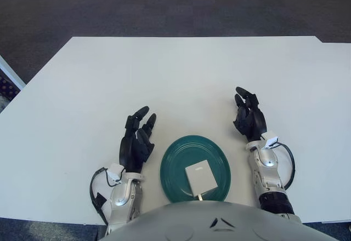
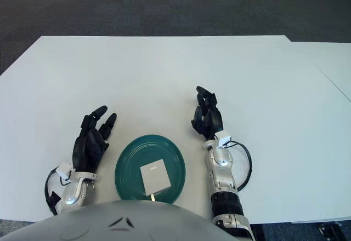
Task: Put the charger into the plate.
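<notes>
charger (image 1: 199, 176) white, flat (square) | inside green plate (image 1: 175, 159) | near edge

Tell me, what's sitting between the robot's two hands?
The green plate with the white charger in it lies between the left hand and right hand, in both eye views.

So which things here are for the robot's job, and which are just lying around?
For the job:
- white square charger, already lying in the plate
- round dark green plate
- left hand, open, left of plate
- right hand, open, right of plate

Just there:
- white table
</notes>
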You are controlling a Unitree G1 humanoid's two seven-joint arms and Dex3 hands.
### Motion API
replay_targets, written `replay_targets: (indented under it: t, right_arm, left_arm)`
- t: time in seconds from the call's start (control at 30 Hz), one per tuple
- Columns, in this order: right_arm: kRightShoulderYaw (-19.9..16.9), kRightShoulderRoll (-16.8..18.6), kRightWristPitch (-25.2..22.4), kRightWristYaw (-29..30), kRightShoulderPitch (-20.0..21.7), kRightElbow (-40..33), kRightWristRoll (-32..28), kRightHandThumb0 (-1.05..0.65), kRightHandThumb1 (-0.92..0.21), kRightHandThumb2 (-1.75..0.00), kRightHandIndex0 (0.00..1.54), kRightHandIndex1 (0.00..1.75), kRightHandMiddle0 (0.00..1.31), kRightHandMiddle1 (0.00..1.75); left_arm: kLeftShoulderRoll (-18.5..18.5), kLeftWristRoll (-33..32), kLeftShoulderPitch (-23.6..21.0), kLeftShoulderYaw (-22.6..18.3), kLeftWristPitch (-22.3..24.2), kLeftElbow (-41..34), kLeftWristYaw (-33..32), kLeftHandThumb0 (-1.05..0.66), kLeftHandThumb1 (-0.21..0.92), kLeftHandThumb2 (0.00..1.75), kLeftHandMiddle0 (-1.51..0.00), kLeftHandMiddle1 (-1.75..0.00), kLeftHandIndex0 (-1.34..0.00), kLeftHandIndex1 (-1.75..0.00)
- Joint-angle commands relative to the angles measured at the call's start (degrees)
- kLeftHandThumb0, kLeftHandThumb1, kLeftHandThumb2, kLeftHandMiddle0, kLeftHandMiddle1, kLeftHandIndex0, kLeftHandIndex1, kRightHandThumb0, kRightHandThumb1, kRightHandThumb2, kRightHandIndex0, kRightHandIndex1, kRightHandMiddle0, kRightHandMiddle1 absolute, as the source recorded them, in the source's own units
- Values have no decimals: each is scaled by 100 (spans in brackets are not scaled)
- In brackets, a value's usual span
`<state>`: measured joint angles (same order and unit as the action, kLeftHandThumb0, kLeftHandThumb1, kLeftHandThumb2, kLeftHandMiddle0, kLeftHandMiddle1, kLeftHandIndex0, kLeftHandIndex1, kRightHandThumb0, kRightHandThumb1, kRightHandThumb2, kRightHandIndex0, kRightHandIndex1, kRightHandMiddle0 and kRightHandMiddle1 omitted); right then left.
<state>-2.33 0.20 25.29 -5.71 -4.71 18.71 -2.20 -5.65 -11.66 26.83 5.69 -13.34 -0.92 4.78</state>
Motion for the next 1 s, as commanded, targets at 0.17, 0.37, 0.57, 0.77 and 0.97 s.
replay_targets:
  t: [0.17, 0.37, 0.57, 0.77, 0.97]
  right_arm:
    - [167, -24, -251, 54, -1610, 317, 191, -81, -92, -91, 33, 0, 0, 74]
    - [233, -37, -211, -35, -1874, 65, 104, -82, -92, -89, 32, 0, 0, 75]
    - [275, -50, -130, -133, -2045, -147, -6, -81, -92, -87, 27, 0, 0, 69]
    - [332, -127, 12, -192, -2175, -331, 54, -80, -92, -87, 23, 0, 0, 63]
    - [365, -151, 65, -207, -2236, -417, 84, -82, -92, -87, 21, 0, 0, 63]
  left_arm:
    - [103, 408, 191, 47, -186, 547, -1, -103, 92, 91, -44, -9, 0, -88]
    - [187, 1017, 159, -38, -822, 780, -351, -104, 92, 94, -38, -5, 0, -82]
    - [252, 1418, 116, -90, -1252, 976, -561, -104, 92, 98, -32, -1, 0, -77]
    - [253, 1556, 101, -144, -1430, 1029, -650, -102, 92, 100, -30, 0, 0, -75]
    - [264, 1513, 105, -146, -1339, 964, -642, -100, 92, 100, -29, 0, 0, -77]
